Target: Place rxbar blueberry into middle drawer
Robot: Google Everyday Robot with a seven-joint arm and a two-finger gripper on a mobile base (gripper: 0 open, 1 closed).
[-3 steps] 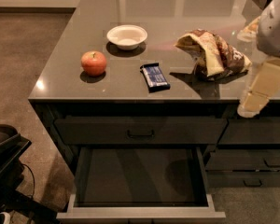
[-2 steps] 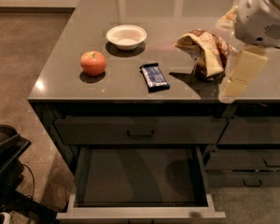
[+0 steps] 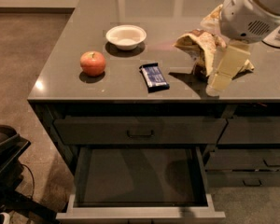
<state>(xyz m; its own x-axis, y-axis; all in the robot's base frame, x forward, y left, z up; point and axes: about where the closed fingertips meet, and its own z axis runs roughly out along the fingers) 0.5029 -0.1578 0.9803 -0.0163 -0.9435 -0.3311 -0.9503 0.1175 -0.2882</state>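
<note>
The rxbar blueberry (image 3: 154, 75), a small dark blue wrapper with white markings, lies flat on the grey countertop near its front edge. The middle drawer (image 3: 140, 213) is pulled open below it and shows a dark, bare interior. My gripper (image 3: 219, 82) hangs from the white arm at the upper right. Its cream fingers point down over the counter, to the right of the bar and in front of the chip bag. It holds nothing that I can see.
A red apple (image 3: 93, 62) and a white bowl (image 3: 126, 36) sit on the left of the counter. A tan-and-brown chip bag (image 3: 201, 45) lies behind the gripper. A closed top drawer (image 3: 140, 131) sits above the open one. Narrower drawers (image 3: 252, 161) stand at the right.
The arm and gripper have moved left and further over the counter, toward the bar. The bar, apple, bowl and drawer have not moved.
</note>
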